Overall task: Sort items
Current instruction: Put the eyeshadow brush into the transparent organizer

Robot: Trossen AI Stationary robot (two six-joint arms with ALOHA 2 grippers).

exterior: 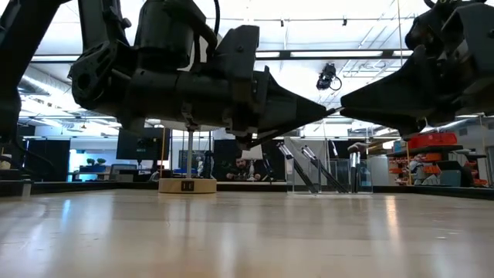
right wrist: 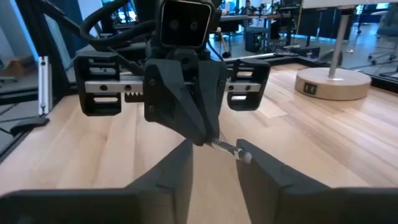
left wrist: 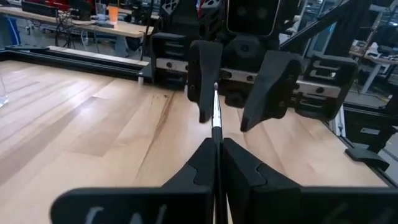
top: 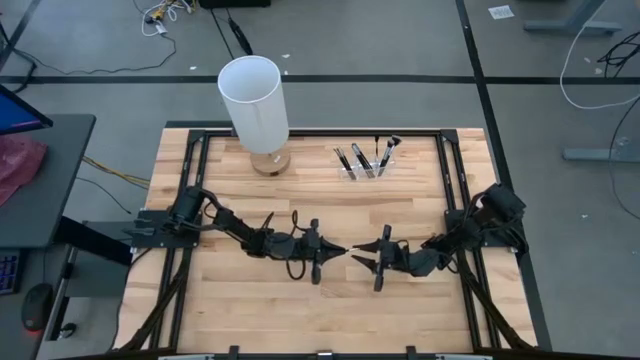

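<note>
Left claw (top: 338, 251) clamped on one thin brush (left wrist: 216, 118), mid-table (top: 300, 310), tip to tip with my right claw (top: 362, 253) | right fingers (right wrist: 264, 174) apart around its end | far side: four brushes (top: 366, 158) in clear holder (top: 362, 172) | one white cylinder (top: 255, 100) beside.

Two grippers meet at mid-table: the left gripper (top: 338, 251) and the right gripper (top: 358, 256). One thin brush (left wrist: 216, 124) spans between them. About four brushes (top: 365, 160), hard to count exactly, stand in one clear holder (top: 349, 174) at the far side. One white cylinder (top: 254, 103) stands far left.
</note>
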